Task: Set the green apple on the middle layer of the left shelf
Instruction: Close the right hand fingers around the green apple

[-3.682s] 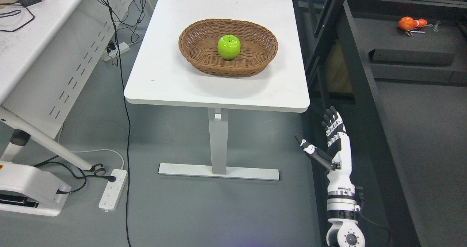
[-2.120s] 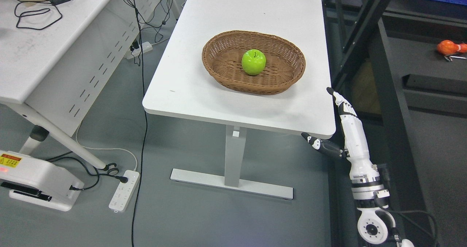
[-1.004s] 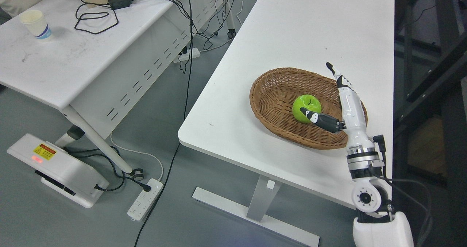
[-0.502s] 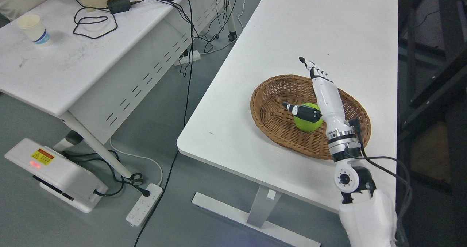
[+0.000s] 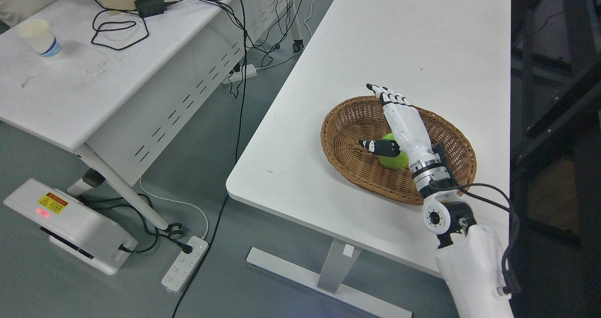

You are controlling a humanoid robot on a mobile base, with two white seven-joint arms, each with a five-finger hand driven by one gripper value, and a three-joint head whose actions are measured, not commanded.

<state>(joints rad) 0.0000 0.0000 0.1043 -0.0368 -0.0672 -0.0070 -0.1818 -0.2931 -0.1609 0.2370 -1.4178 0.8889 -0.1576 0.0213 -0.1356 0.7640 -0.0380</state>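
Right hand (image 5: 396,123) open-fingered above green apple (image 5: 393,158) in wicker basket (image 5: 357,160); white table (image 5: 413,41) beneath.

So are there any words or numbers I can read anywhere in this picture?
None can be read.
Yellow sticker on the white box on the floor: it has a warning sign and print, too small to read.
Paper cup: a blue band, no letters to make out.
Apple, basket, table and right hand: no writing shows.
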